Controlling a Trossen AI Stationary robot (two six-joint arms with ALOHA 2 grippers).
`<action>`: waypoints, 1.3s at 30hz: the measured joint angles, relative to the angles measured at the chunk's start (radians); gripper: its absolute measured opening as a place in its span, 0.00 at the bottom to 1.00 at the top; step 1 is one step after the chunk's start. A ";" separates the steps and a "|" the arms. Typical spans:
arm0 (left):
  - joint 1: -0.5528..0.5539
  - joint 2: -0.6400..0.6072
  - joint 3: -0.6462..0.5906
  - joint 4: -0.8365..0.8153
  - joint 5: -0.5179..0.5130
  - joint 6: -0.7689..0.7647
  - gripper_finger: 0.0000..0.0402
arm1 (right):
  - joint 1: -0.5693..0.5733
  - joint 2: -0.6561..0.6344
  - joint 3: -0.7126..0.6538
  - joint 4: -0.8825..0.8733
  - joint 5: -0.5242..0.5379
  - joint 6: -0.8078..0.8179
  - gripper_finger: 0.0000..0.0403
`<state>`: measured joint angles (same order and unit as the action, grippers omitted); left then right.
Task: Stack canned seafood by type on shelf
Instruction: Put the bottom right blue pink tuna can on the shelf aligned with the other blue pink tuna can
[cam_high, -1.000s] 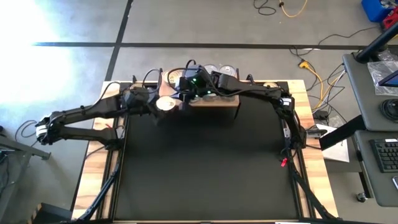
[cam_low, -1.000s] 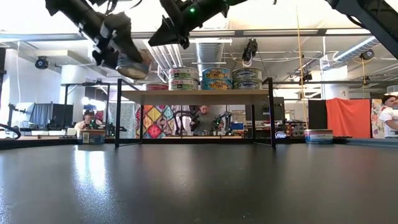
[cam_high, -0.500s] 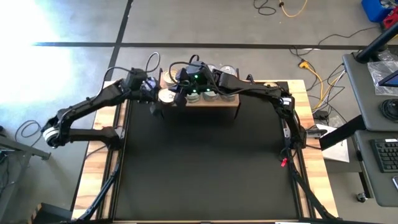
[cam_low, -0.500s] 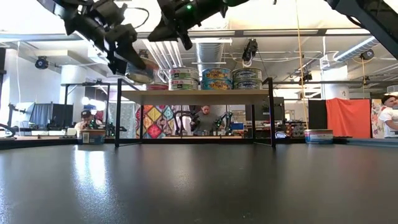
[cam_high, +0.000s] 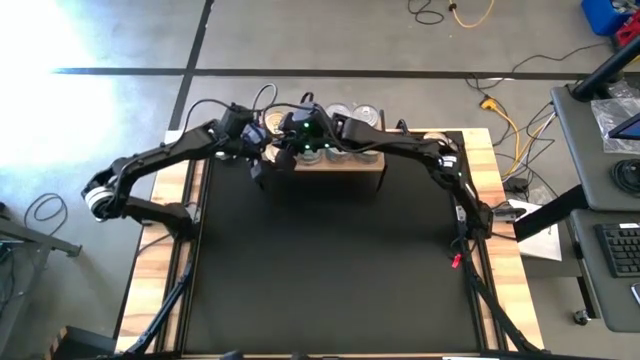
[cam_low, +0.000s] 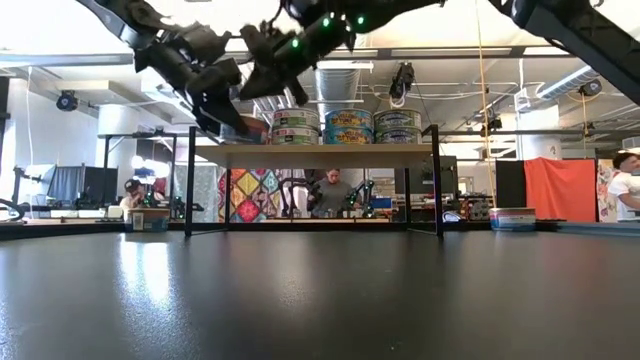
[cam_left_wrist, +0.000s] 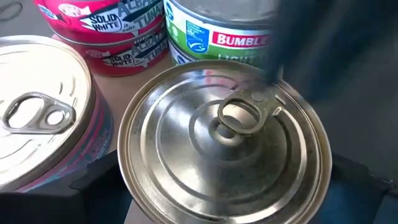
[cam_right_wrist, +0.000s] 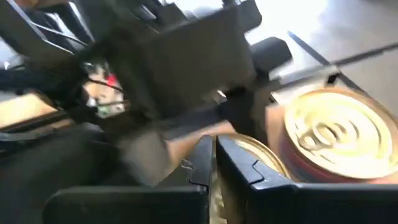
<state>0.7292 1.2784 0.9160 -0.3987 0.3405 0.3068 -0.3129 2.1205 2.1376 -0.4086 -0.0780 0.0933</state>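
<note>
My left gripper (cam_low: 225, 105) holds a round tin with a ring-pull lid (cam_left_wrist: 224, 143) at the left end of the shelf (cam_low: 330, 152), lid up. Whether the tin (cam_low: 243, 128) rests on anything I cannot tell. Other canned seafood stands in short stacks on the shelf (cam_low: 348, 126); pink-labelled tins (cam_left_wrist: 99, 25) and a green-labelled tin (cam_left_wrist: 217, 31) stand just beyond the held one. My right gripper (cam_right_wrist: 214, 168) is shut and hovers over the shelf's left part, close beside the left gripper (cam_high: 268, 150). Its tips are near a tin's lid (cam_right_wrist: 255, 155); whether they touch it I cannot tell. My left gripper pinches the tin between its two fingers, one on each side of the round wall (cam_left_wrist: 127, 168), just under the lid's rim. The fingers (cam_left_wrist: 93, 186) slant down from the table's near left. The tin sits level, lid up.
A silver-lidded tin with a pink side (cam_left_wrist: 37, 118) stands right beside the held one. A gold-lidded tin (cam_right_wrist: 329, 137) shows near my right gripper. The shelf stands on thin black legs (cam_low: 189, 190) at the table's far edge; the black mat (cam_high: 330, 260) lies in front.
My left gripper has carried the tin toward the far edge and to the right, from beside the shelf to its left end, sinking a little while its wrist rolled. My right gripper has rolled and shifted slightly toward the left gripper, staying shut.
</note>
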 joint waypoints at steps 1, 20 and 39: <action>0.000 0.008 0.010 -0.014 0.000 0.003 0.93 | -0.006 0.007 0.000 0.000 0.000 0.001 0.03; -0.001 0.034 0.105 -0.210 -0.076 0.001 0.98 | 0.033 0.036 -0.001 -0.067 0.097 -0.105 0.03; -0.002 0.028 0.105 -0.235 -0.094 0.023 0.99 | 0.122 0.081 0.000 0.025 0.495 -0.507 0.03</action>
<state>0.7268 1.3060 1.0208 -0.6342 0.2462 0.3298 -0.1908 2.2019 2.1379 -0.3834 0.4171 -0.4140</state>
